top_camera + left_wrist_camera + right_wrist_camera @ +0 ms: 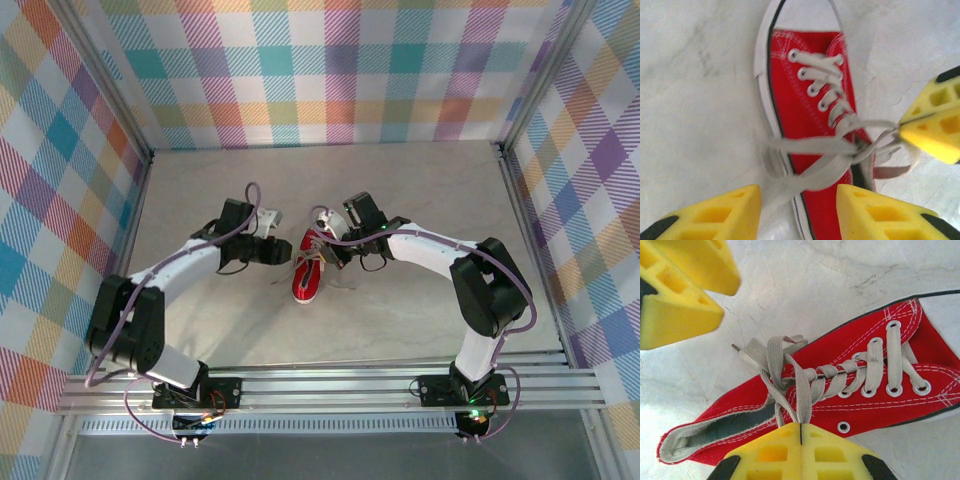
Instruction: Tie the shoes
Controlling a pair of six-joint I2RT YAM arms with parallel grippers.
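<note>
The red shoe (pixel 306 280) with its white toe cap lies on the table between my two grippers. In the left wrist view the shoe (pixel 795 100) points away from me, and its whitish-grey laces (pixel 810 146) cross over the tongue. My left gripper (pixel 799 196) stands open above the table, just left of the shoe, and a blurred lace strand runs down through the gap between its yellow fingers (pixel 725 215). My right gripper (pixel 801 427) is shut on lace strands (pixel 802 395) at the shoe's ankle opening, holding them in loose loops. It also appears at the right of the left wrist view, as the right gripper (pixel 900 127).
The marble-look table (pixel 420 190) is walled by checked panels on three sides. A metal rail (pixel 330 385) carrying both arm bases runs along the near edge. The left arm (pixel 190 262) and the right arm (pixel 440 255) curve in toward the shoe from either side.
</note>
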